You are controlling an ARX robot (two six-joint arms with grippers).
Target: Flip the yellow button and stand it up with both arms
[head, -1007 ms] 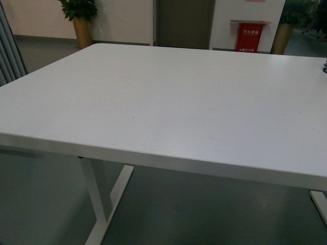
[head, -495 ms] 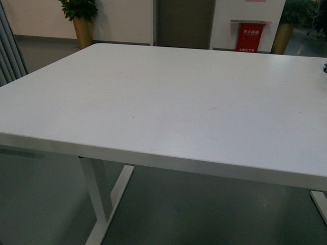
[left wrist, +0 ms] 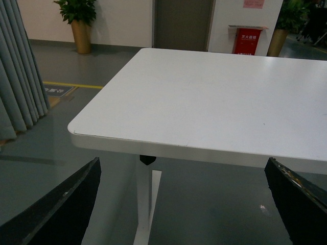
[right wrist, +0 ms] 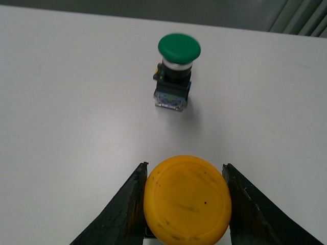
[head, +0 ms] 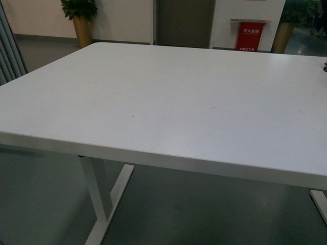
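Right wrist view: right end effector [right wrist: 185, 171] closed against yellow button [right wrist: 186, 201], fingers touching both sides of cap, over white table [right wrist: 61, 112], green button [right wrist: 176, 71] beyond, apart; left end effector [left wrist: 182, 204] spread wide, holding nothing, off table's near left corner.

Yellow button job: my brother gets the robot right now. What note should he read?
Left gripper: open, empty, off the table's corner, no button in its view.
Right gripper: fingers closed against the yellow button at its cap, over the table; the green button stands beyond, apart.
Done: yellow button caught, cap facing the wrist camera.
Left: its block is hidden, so check whether it stands, bring the other gripper in, then release.
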